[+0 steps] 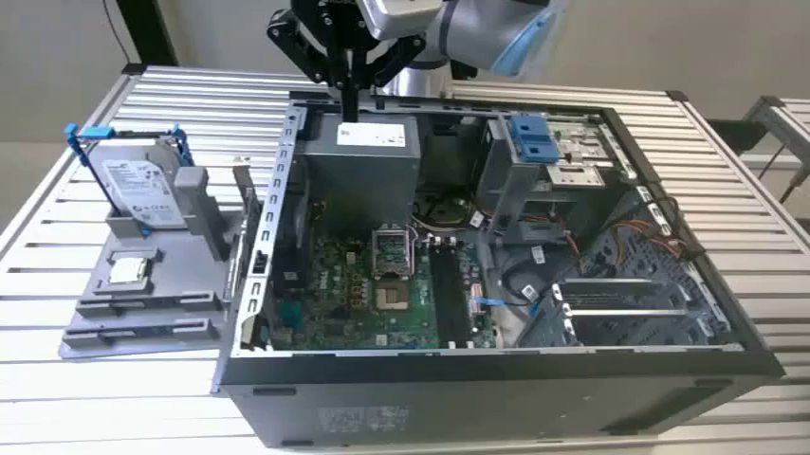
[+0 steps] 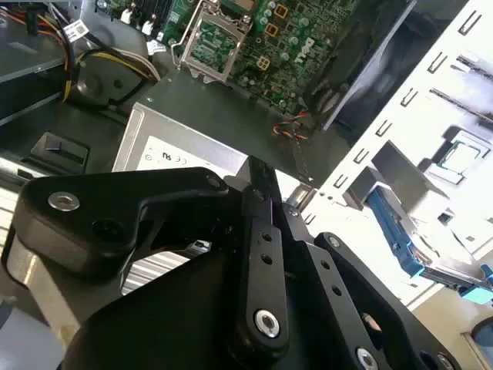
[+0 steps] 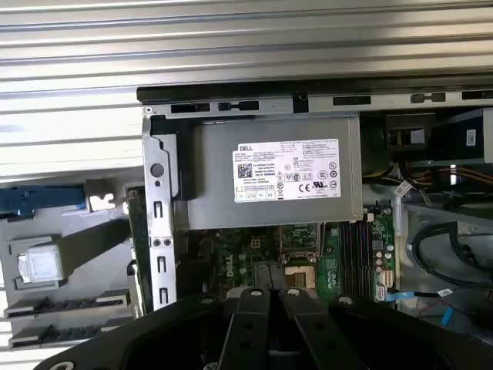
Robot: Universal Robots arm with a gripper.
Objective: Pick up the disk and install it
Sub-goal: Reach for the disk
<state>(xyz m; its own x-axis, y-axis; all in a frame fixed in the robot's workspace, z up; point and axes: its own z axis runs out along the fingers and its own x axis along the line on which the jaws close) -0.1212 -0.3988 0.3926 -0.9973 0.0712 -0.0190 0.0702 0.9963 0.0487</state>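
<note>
I see an open computer case (image 1: pixel 506 374) lying on a slatted metal table (image 1: pixel 76 379). Inside the case are a grey power supply (image 1: pixel 360 156), a green motherboard (image 1: pixel 367 294) and a blue tab (image 1: pixel 534 137). Just outside the case, on the exterior view's left, a grey stand (image 1: pixel 139 313) carries a small square chip (image 1: pixel 131 270).
</note>
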